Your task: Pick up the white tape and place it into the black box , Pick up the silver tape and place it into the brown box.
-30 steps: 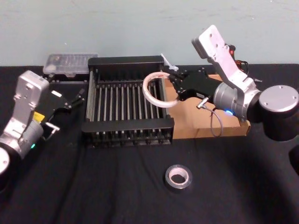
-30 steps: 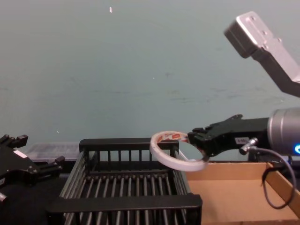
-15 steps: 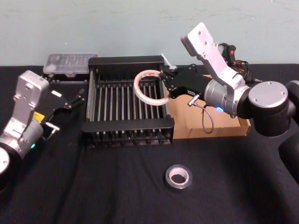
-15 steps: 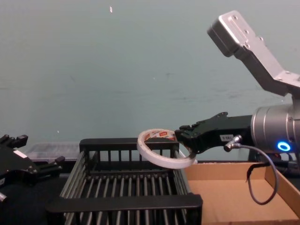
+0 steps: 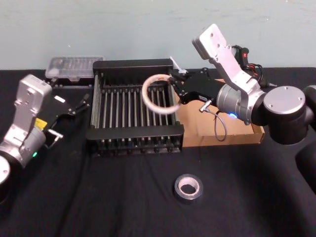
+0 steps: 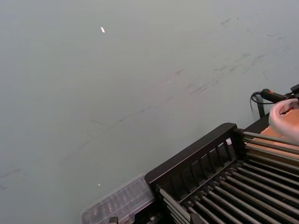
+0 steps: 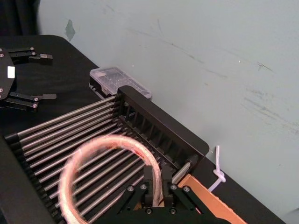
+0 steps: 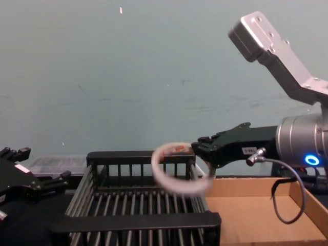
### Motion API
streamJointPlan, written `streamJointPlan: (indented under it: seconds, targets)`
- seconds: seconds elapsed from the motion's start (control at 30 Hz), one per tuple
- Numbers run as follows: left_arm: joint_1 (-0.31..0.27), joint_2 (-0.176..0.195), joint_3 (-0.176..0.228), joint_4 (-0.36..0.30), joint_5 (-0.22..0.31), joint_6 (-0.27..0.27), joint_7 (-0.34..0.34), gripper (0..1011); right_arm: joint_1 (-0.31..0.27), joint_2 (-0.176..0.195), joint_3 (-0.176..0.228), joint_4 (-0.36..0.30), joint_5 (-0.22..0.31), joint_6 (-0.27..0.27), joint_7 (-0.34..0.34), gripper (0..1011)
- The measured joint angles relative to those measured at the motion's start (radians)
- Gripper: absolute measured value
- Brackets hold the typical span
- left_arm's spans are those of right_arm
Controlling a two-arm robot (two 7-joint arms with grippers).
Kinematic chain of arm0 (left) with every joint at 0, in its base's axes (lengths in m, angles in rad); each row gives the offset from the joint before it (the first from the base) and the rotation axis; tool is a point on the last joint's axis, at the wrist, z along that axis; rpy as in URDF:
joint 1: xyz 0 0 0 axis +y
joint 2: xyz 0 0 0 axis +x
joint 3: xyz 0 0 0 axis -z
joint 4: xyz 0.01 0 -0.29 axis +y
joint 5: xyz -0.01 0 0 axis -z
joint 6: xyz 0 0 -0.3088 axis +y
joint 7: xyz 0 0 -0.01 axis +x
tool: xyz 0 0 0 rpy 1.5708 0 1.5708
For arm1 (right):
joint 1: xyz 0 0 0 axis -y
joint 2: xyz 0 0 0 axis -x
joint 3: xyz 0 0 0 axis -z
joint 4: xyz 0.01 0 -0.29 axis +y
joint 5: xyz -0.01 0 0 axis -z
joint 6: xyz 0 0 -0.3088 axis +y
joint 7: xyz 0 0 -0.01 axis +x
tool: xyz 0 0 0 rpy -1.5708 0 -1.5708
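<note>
Right tool: my right tool (image 5: 174, 90) (image 7: 157, 187) (image 8: 198, 152) sits upper centre in the head view, reaching in from the right. It is starting to open on the rim of the white tape.
White tape: the white tape (image 5: 143, 95) (image 7: 112, 140) (image 8: 174, 187) hangs in the air from my fingers, tilted. It is over the right rear part of the black box. In the chest view it sits mid-frame, about level with the box's back rim.
Black box: the black box (image 5: 133, 132) (image 6: 191, 161) (image 7: 163, 126) (image 8: 138, 221) stands on the tabletop (image 5: 123, 197) in the middle of the head view, with its barred floor below the ring.
Brown box: the brown box (image 5: 197, 134) (image 8: 246, 205) lies right against the black box's right side, partly under my right arm.
Silver tape: the silver tape (image 5: 188, 197) lies flat on the tabletop, lower centre of the head view. It is well in front of both boxes and touches neither.
Left tool: my left tool (image 5: 81, 104) (image 7: 39, 77) is parked at the left of the head view, beside the black box. Its fingers are spread wide and it holds nothing.
Clear case: a clear plastic case (image 5: 74, 66) lies upper left, by the black box's rear left corner.
</note>
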Motion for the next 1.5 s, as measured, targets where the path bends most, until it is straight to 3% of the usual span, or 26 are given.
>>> streamJointPlan:
  seconds: [0.43,0.7,0.97,1.2,1.5]
  targets:
    - [0.000,0.000,0.000,0.000,0.000,0.000,0.000,1001,-0.001,0.001,0.001,-0.001,0.000,0.001,0.000,481]
    - [0.000,0.000,0.000,0.000,0.000,0.000,0.000,1001,-0.002,0.001,0.001,-0.002,0.001,0.002,-0.001,763]
    - [0.000,0.000,0.000,0.000,0.000,0.000,0.000,1001,-0.002,0.001,0.001,-0.002,0.001,0.002,-0.001,971]
    - [0.000,0.000,0.000,0.000,0.000,0.000,0.000,1001,-0.005,0.005,0.002,-0.008,0.001,0.000,-0.002,1002]
    - [0.000,0.000,0.000,0.000,0.000,0.000,0.000,1001,-0.049,0.035,0.029,-0.083,0.009,0.018,-0.011,1002]
